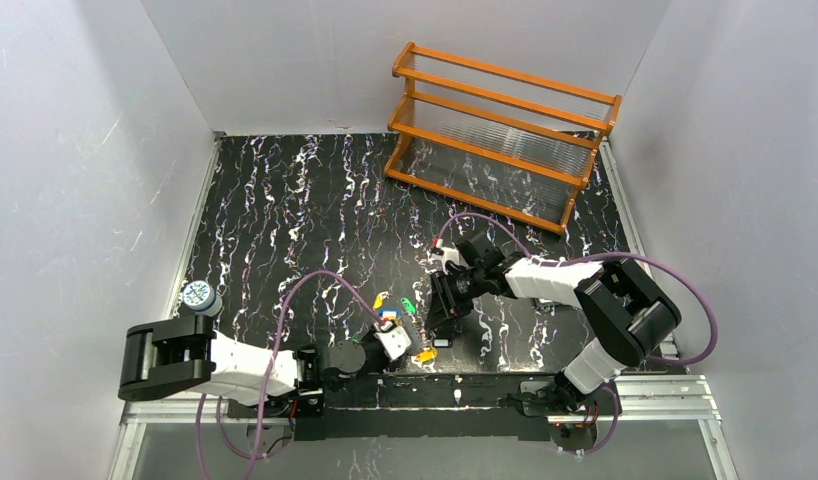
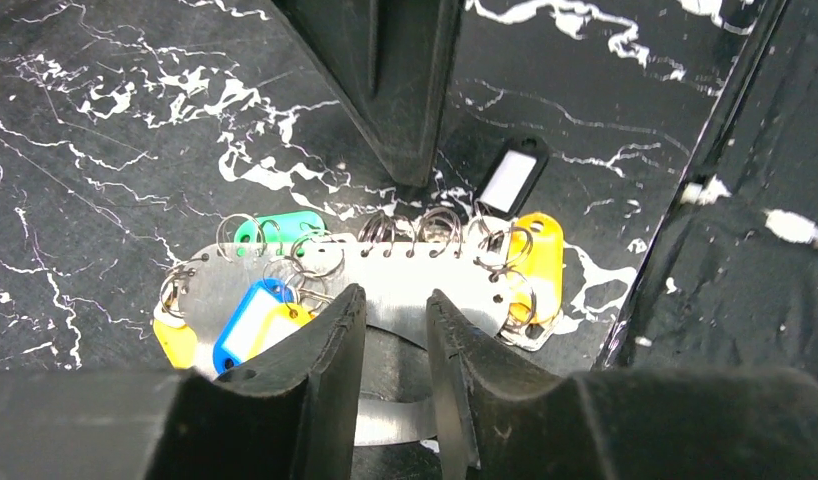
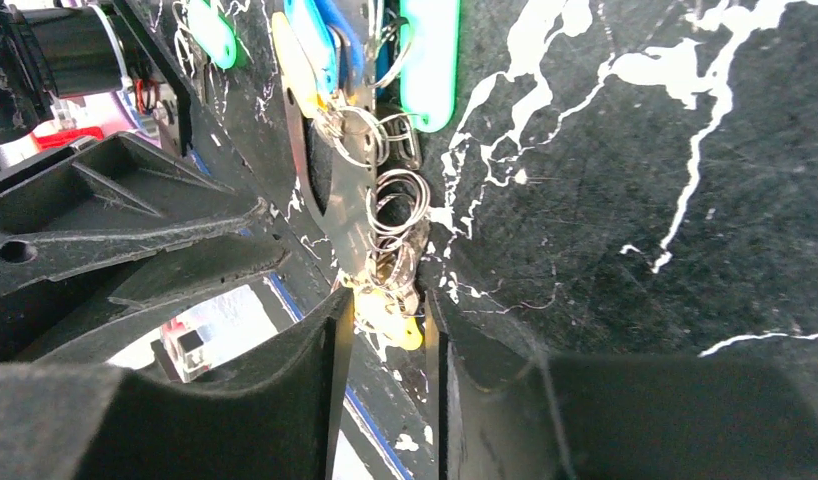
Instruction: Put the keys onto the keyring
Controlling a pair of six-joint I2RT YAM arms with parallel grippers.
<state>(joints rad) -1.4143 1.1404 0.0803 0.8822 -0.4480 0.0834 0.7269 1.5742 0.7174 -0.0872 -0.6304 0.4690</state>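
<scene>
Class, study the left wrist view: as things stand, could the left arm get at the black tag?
Probably not directly. The black tag lies beyond the metal plate, whose rings and coloured tags fill the path ahead of the left gripper, and the right gripper stands close beside it.

Two white-and-black arms [image 1: 240, 362], purple cables [image 1: 330, 273]
</scene>
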